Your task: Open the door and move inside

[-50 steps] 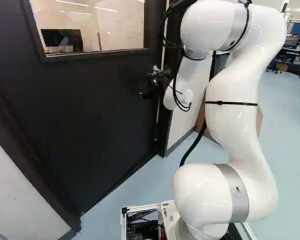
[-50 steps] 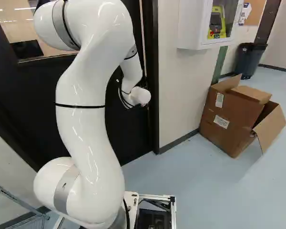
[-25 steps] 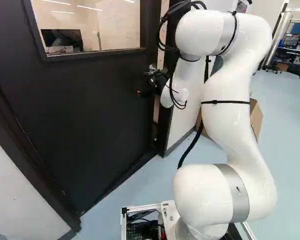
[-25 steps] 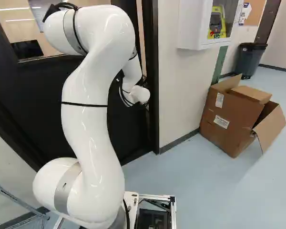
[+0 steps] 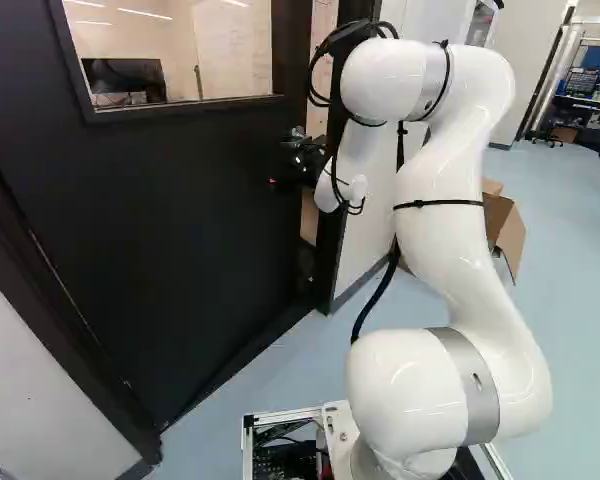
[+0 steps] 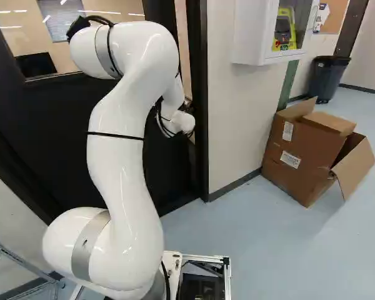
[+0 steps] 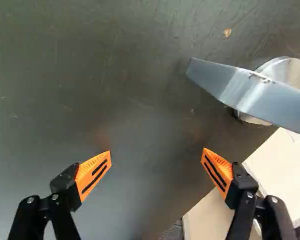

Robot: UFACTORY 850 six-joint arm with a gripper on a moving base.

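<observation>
Gripper: the black gripper stands wide open at the door's face, near the free edge; whether the tips touch the door cannot be told.
Orange pads: the pads are well apart, angled toward each other, with door surface showing between and ahead of them.
Lever handle: the metal lever lies ahead of and beside the gripper, outside its fingers, on the side toward the door's free edge; its narrow end points back across the door's face.
Handle base: the round metal rose sits beneath the lever, close to that edge.
Door: the dark door is ajar, with a pale gap between its free edge and the dark frame.
Door window: the pane fills part of the door's upper area; a dark monitor shows through it.
Arm: the white arm bends up from its lowest joint and reaches toward the door's handle side.
Wall beside frame: it carries a white cabinet holding a yellow device.
Cardboard box: the open box stands on the floor by the wall's lower edge.
Bin: a dark bin stands beyond the box.
</observation>
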